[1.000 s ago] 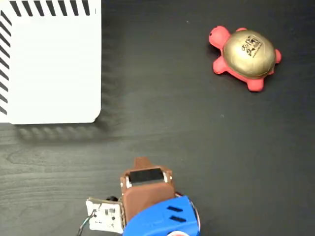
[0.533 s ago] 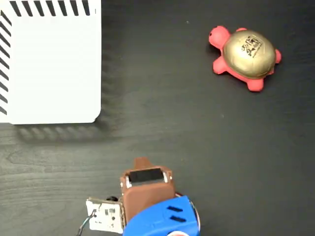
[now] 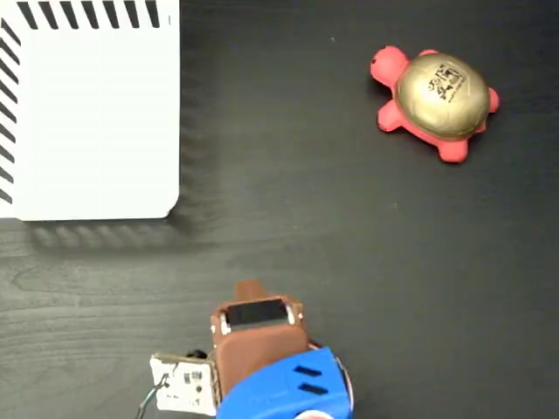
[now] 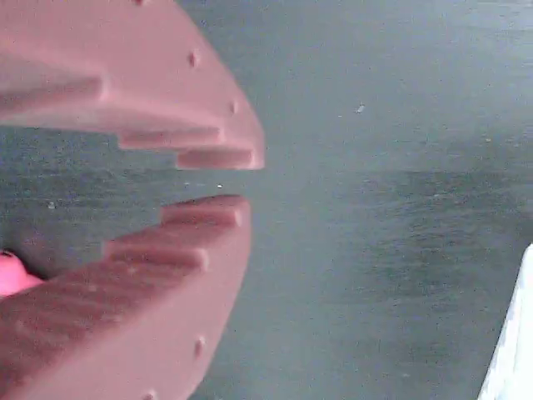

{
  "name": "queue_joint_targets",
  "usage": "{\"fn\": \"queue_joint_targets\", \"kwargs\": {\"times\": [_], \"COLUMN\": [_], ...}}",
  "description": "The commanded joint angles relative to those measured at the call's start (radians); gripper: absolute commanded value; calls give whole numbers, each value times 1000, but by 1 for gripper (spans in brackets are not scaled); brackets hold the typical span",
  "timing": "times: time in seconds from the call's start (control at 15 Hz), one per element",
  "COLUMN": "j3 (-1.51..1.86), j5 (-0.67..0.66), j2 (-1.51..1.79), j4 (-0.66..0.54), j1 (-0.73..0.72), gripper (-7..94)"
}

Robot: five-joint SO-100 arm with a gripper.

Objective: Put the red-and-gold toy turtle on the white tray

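The red-and-gold toy turtle (image 3: 437, 103) lies on the dark table at the upper right of the fixed view, with its gold shell up and its red head pointing upper left. The white tray (image 3: 87, 113), with black stripes on its edges, fills the upper left corner and has nothing on it. My gripper (image 3: 251, 288) is at the bottom centre, far from both. In the wrist view the gripper (image 4: 248, 182) has a narrow gap between its brown toothed jaws and nothing between them. A pink sliver (image 4: 10, 275) shows at that view's left edge.
The dark wood-grain table (image 3: 349, 262) lies bare between gripper, turtle and tray. My arm's blue housing (image 3: 288, 388) and a small circuit board (image 3: 183, 382) sit at the bottom edge. The tray's corner (image 4: 515, 333) shows at the wrist view's right edge.
The arm has shifted a few pixels to the left and down. Turtle and tray have not moved.
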Motion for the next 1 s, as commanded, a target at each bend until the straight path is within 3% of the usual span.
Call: {"fn": "queue_joint_targets", "kwargs": {"times": [0.0,0.33,0.47,0.6,0.8,0.93], "j3": [-21,-20,-20,-49,-247,-531], "j5": [12,-41,41,28,-5,-21], "j2": [0,0,0,-15,-225,-462], "j4": [0,-11,-26,-67,-121,-20], "j1": [-12,-86,-100,-109,-64,-71], "gripper": [0,0,0,0,0,0]}}
